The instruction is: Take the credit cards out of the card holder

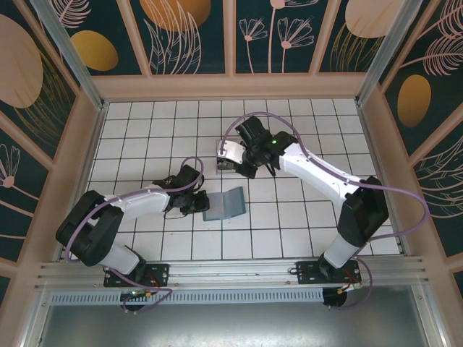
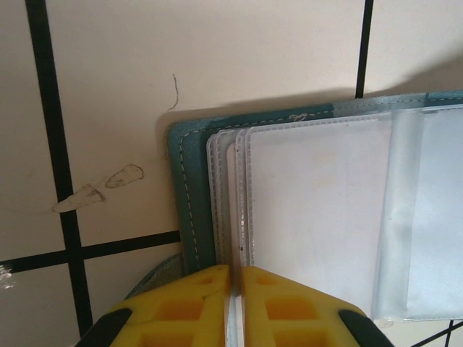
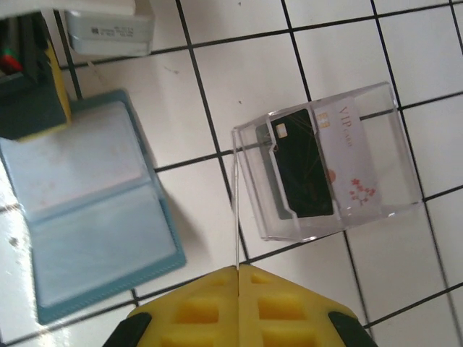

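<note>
**Card holder open and pinned; two cards in the tray, a likely third in my grip**

1. My left gripper (image 2: 231, 293): yellow fingers pressed together on the edge of a clear sleeve, at 9 o'clock of the card holder (image 2: 189, 195). I judge this grip pins the soft wallet flat and open so it cannot drag.
2. The card holder, slate-blue, lies spread on the tiled table (image 1: 145, 130). The pockets I can see look empty.
3. My right gripper (image 3: 239, 293): fingers closed on a thin pale sheet seen edge-on, probably a third card (image 3: 236, 217), held upright at the tray's near wall.
4. The clear tray (image 3: 394, 166), at 12 o'clock of the holder and apart from it, contains a dark card (image 3: 304, 163) overlapping a white VIP card (image 3: 356, 155). What remains, I judge, is releasing into it.
</note>
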Available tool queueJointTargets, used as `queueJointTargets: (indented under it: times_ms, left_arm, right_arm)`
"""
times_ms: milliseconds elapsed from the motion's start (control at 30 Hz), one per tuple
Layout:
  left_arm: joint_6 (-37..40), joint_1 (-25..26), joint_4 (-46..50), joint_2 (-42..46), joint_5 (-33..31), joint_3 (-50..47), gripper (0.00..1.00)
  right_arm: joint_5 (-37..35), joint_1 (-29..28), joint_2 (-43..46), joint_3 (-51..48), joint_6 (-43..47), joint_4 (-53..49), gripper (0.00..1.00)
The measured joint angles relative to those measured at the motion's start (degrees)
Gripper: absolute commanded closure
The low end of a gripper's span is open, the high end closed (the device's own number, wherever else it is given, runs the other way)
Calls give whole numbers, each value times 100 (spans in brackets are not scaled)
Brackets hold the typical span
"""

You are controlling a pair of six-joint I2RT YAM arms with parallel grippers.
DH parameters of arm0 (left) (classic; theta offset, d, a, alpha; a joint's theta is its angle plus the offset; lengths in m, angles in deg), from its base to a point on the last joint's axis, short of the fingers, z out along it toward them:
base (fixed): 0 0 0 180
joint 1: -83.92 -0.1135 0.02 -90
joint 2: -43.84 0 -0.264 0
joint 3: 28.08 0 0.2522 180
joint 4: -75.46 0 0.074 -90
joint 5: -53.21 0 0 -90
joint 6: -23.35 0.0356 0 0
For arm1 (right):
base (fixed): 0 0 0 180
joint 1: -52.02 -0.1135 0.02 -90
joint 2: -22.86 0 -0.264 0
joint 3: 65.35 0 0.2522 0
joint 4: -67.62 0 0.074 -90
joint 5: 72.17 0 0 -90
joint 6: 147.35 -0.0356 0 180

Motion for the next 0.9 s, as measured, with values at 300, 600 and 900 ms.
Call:
queueJointTargets:
  times_ms: [300, 600, 900]
  left_arm:
    - [72, 0, 81, 15, -129, 13, 86]
    - [208, -2, 192, -149, -219, 212, 86]
    - [284, -2, 212, -275, -254, 365, 86]
  right_arm:
    - [-7, 315, -1178, 1534, 1185, -640, 100]
    - [229, 562, -2378, 3195, 1650, -1451, 100]
    - [330, 656, -2964, 3740, 1797, -1921, 100]
